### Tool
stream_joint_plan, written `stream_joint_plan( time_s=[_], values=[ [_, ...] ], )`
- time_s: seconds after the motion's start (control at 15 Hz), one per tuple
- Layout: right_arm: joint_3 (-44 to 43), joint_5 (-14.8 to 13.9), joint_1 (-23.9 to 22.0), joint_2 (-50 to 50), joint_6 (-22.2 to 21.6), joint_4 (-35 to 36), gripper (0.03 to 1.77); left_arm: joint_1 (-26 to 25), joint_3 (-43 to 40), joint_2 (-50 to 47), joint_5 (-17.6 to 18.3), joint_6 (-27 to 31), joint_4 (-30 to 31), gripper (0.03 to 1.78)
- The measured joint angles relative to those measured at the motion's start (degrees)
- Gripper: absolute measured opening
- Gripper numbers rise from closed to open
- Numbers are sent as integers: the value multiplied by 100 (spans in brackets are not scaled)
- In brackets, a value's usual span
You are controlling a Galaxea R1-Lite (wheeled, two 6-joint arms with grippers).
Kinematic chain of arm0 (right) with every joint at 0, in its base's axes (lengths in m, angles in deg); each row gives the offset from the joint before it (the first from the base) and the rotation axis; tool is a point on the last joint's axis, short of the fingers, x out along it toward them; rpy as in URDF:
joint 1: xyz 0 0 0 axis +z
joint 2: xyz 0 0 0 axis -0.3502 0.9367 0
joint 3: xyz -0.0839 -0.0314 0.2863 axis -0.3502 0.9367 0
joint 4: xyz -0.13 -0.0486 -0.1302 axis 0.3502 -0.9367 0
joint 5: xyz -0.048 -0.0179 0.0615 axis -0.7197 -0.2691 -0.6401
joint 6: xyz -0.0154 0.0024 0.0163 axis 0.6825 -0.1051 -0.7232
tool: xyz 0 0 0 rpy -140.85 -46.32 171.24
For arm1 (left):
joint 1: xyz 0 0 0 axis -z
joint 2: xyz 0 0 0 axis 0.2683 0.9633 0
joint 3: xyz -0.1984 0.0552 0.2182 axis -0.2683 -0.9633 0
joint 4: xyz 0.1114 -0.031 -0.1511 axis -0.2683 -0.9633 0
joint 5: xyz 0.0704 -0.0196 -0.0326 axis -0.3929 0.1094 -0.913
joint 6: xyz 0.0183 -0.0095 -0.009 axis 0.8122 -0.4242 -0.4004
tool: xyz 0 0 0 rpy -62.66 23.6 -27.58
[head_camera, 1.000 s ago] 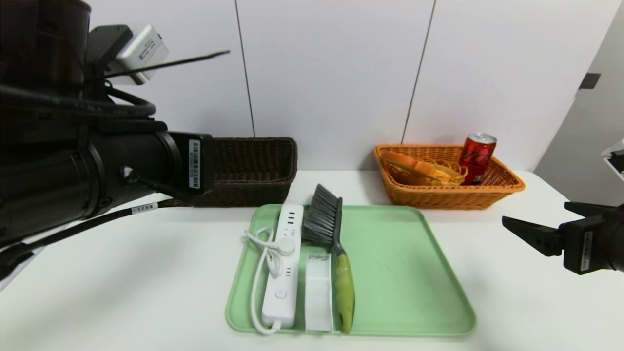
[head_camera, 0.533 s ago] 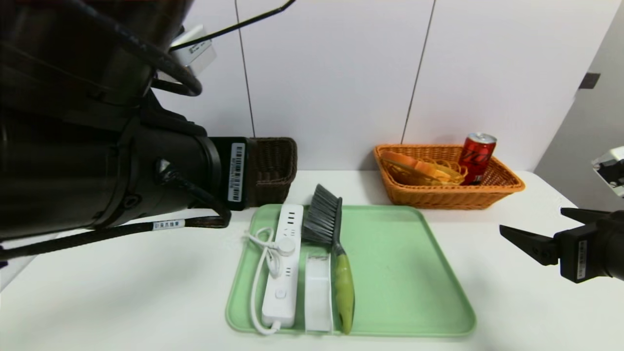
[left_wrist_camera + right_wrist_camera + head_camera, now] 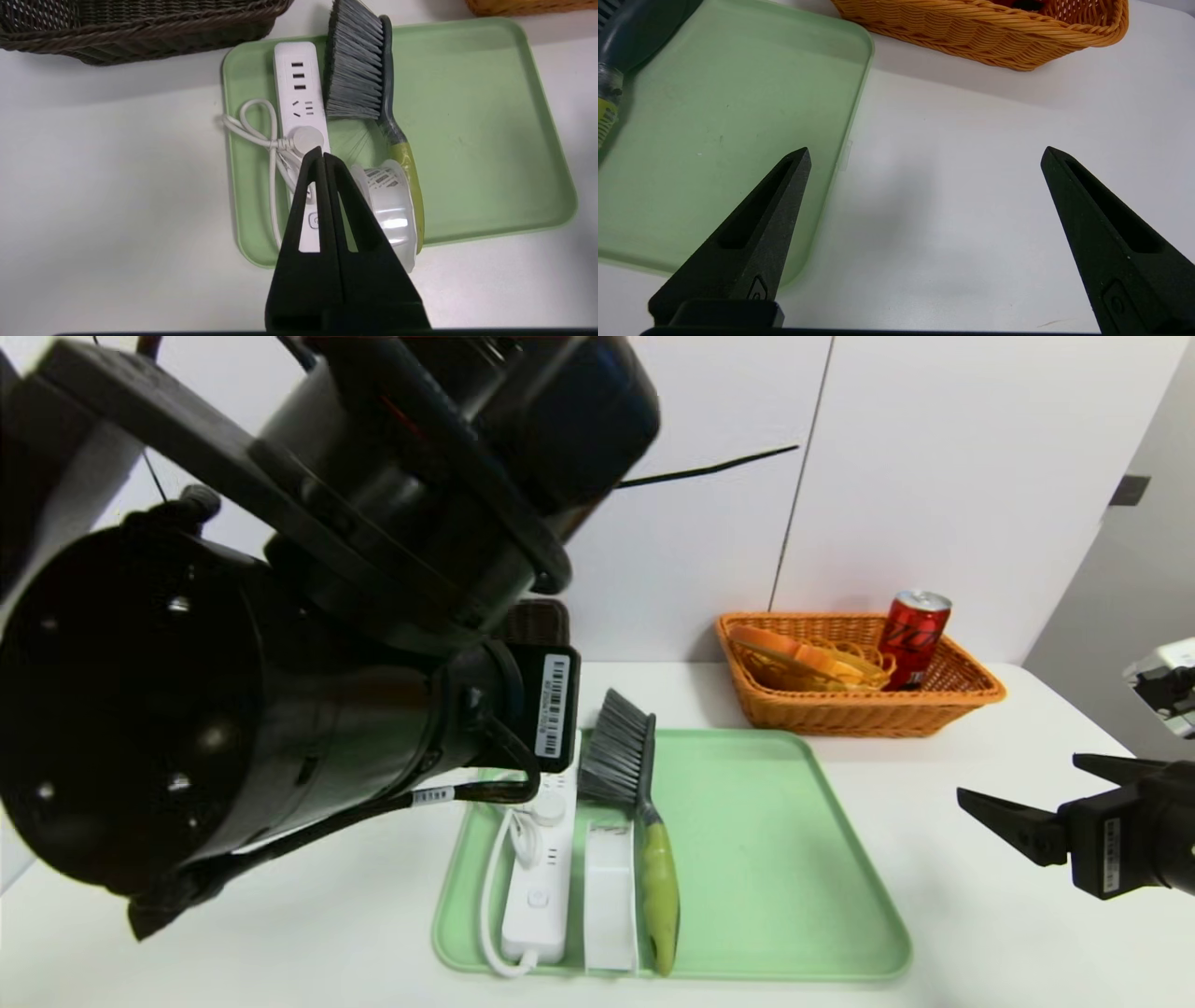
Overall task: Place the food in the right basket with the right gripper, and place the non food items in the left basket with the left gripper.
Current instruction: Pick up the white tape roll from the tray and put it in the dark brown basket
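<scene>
Left gripper [image 3: 322, 151], fingers together, above green tray [image 3: 766, 859]; right gripper [image 3: 926, 149], fingers wide apart, over tabletop [image 3: 934, 196].

In the head view, the left arm hides most of the dark basket [image 3: 534, 623].

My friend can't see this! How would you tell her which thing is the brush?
Find the green tray between and in front of the two baskets. On its left half lie three things side by side. The brush is the rightmost, the only one with grey bristles and a yellow-green handle.
</scene>
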Motion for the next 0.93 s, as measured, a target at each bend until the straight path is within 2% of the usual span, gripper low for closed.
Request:
stream_joint_plan(
  time_s=[0.8, 0.93],
  values=[
    [194, 0, -10, -6, 77, 2, 170, 501, 127, 488, -16, -405, -27, 4],
    [215, -10, -12, -6, 94, 5, 170, 557, 124, 562, -18, -474, -276, 4]
  ],
)
